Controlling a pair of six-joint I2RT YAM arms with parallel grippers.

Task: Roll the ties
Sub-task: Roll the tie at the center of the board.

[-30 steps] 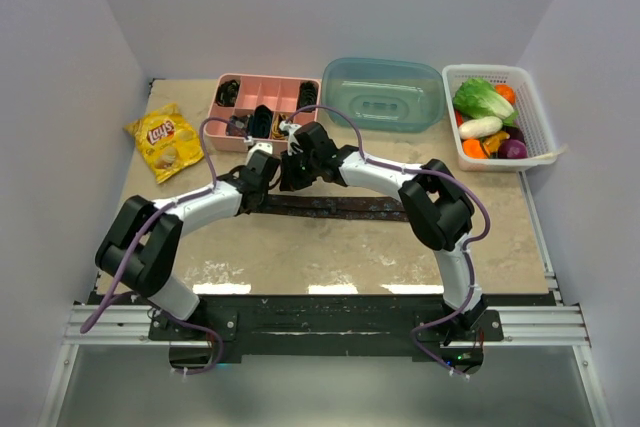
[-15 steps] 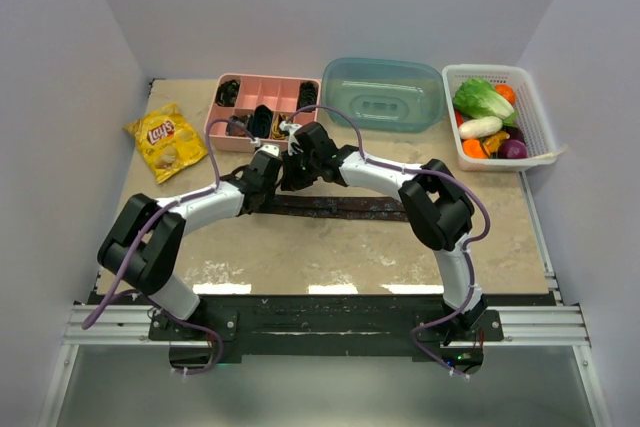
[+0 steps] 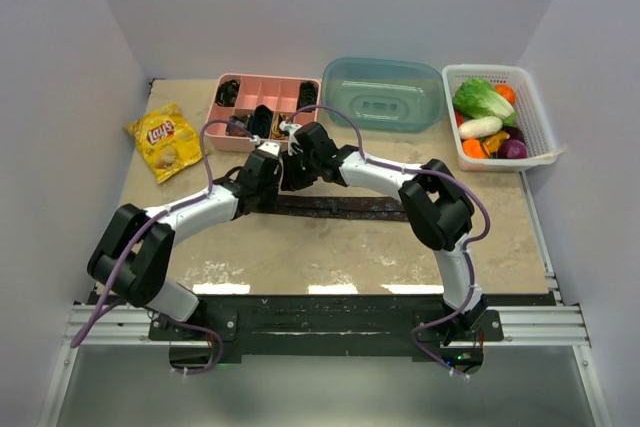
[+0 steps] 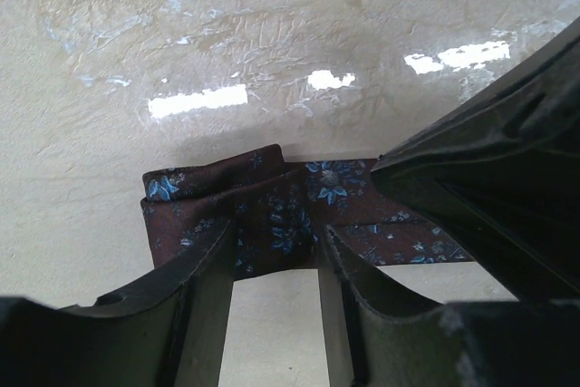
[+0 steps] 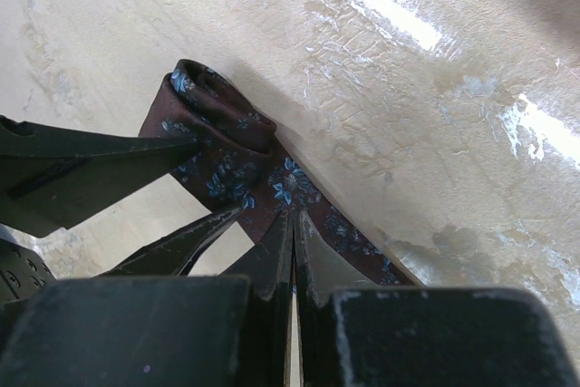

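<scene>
The left gripper has let go, jaws now apart astride the folded end of the tie mid-table; the right gripper, clenched, hovers over the strip. Rolling looks barely begun; next, regrip and turn the fold.

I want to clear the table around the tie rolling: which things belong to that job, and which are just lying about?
Job in hand: tie; left gripper, astride its folded end; right gripper, shut above it.

Lying about: chips bag; teal tub; vegetable basket; pink tray, whose dark contents are too small to identify.
</scene>
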